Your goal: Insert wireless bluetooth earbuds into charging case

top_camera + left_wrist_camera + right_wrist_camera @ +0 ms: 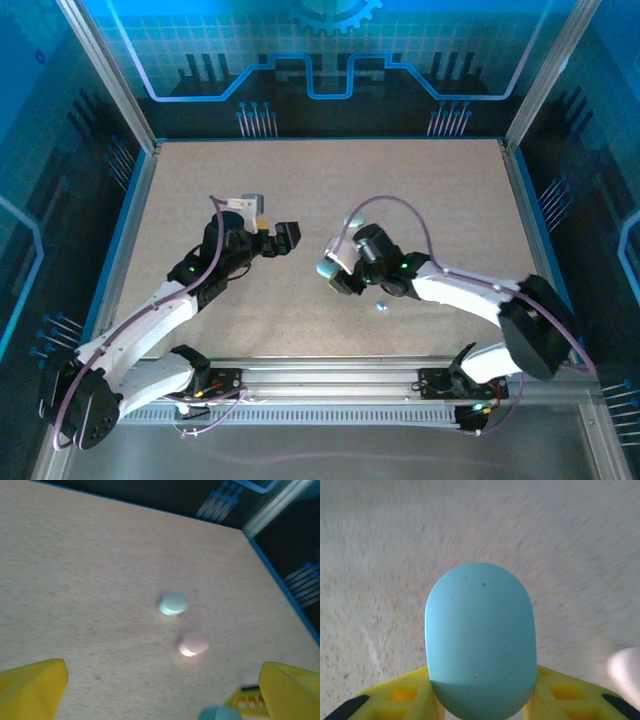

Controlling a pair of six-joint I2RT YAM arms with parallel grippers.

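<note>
A teal oval charging case (480,635) sits upright between the yellow fingers (402,695) of my right gripper (481,700), which is shut on its lower sides. From above, that gripper (337,272) holds the case (326,267) near the table's middle. One tiny pale-blue earbud (381,306) lies on the table just right of it. My left gripper (278,240) is open with nothing in it, a short way left of the case. Ahead of its wide-apart fingers (32,687) lie a pale green-blue rounded piece (173,603) and a pink one (194,643); I cannot tell whether they are earbuds or cases.
The tan table (440,190) is bounded by a blue rim and aluminium posts (530,80). A pinkish blob (626,672) shows at the right edge of the right wrist view. The right arm's cable (400,205) loops above its wrist.
</note>
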